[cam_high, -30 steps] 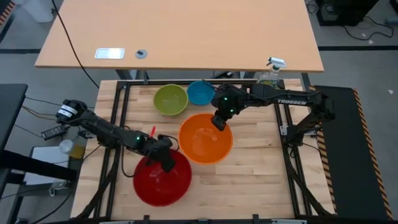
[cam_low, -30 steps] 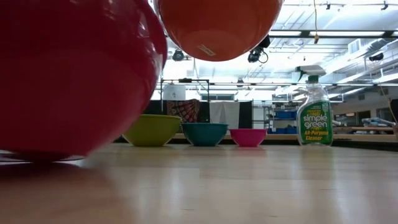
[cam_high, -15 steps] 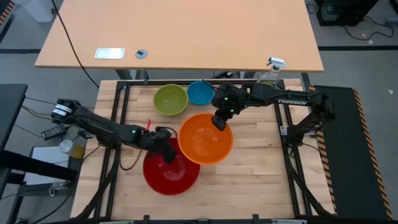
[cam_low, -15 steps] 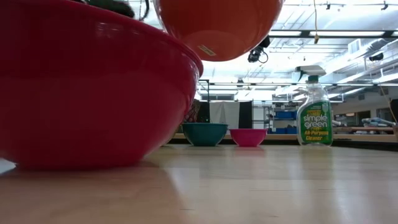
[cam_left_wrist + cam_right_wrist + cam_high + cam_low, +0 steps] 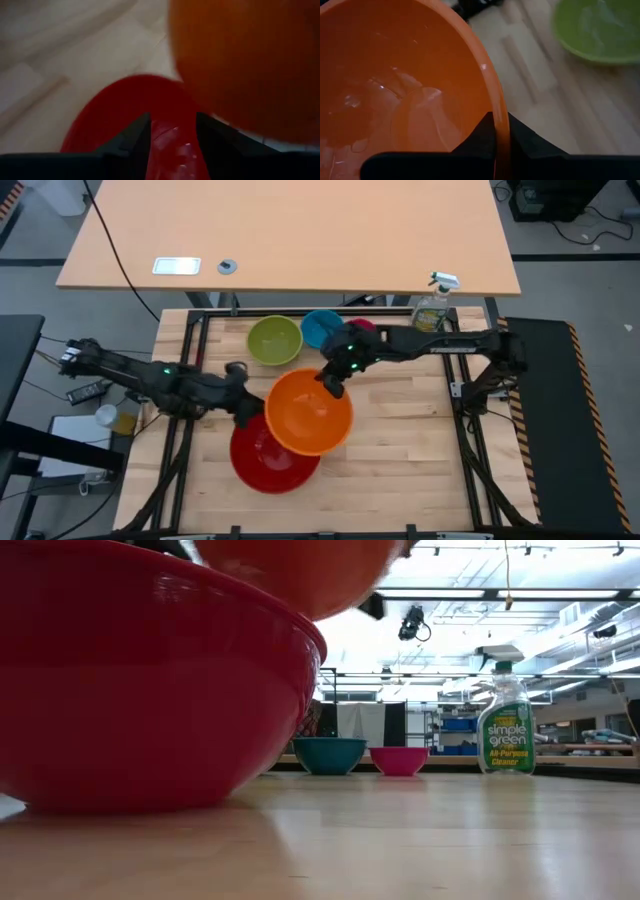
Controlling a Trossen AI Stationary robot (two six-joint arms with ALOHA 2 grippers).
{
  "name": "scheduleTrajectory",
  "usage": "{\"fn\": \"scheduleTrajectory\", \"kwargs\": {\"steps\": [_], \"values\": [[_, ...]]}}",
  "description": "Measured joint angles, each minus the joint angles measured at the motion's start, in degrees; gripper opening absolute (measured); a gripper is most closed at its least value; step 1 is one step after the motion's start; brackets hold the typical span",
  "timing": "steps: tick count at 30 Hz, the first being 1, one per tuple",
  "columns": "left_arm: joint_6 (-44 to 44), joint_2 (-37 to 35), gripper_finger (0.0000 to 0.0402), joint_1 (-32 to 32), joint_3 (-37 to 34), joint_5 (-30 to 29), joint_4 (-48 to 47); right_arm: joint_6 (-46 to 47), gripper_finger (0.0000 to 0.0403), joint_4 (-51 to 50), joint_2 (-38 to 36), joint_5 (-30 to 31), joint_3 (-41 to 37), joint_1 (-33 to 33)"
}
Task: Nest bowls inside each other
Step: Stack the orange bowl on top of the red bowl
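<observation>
The red bowl sits on its base near the table's front, filling the left of the low view. The orange bowl hangs over the red bowl's far right part, with my right gripper shut on it. My left gripper hovers open just above the red bowl's far left rim, nothing between its fingers. The lime green bowl, the blue bowl and the pink bowl stand in a row at the far edge. My right gripper pinches the orange bowl's rim on the bowl's far right side, one finger inside the bowl and one outside. The fingers slant down from the table's far right. The bowl hangs lifted clear, mouth up, its underside just above the red bowl's rim.
A green spray bottle stands at the far right corner, also in the low view. Black frame rails run along the table's sides. Bare wood lies to the right of the red bowl.
The red bowl, tipped a second ago, has settled flat a little farther right. My left gripper has come off its rim, risen and drawn back toward the table's left. My right gripper has carried the orange bowl toward the left and near edge, over the red bowl.
</observation>
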Motion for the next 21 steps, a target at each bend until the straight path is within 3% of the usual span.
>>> {"fn": "scheduleTrajectory", "kwargs": {"steps": [8,12,21], "values": [[5.2,-9.9,0.016,-0.2,-0.1,2.2,3.7,-1.0,0.0028,15.4,7.4,0.2,0.0,4.3],[4.7,-13.1,0.016,0.2,0.2,-2.1,6.3,-1.1,0.0028,18.5,10.4,1.9,0.0,5.5],[1.4,-11.4,0.016,-1.3,0.1,0.3,-2.2,1.2,0.0029,19.3,12.4,1.0,0.0,5.8]]}}
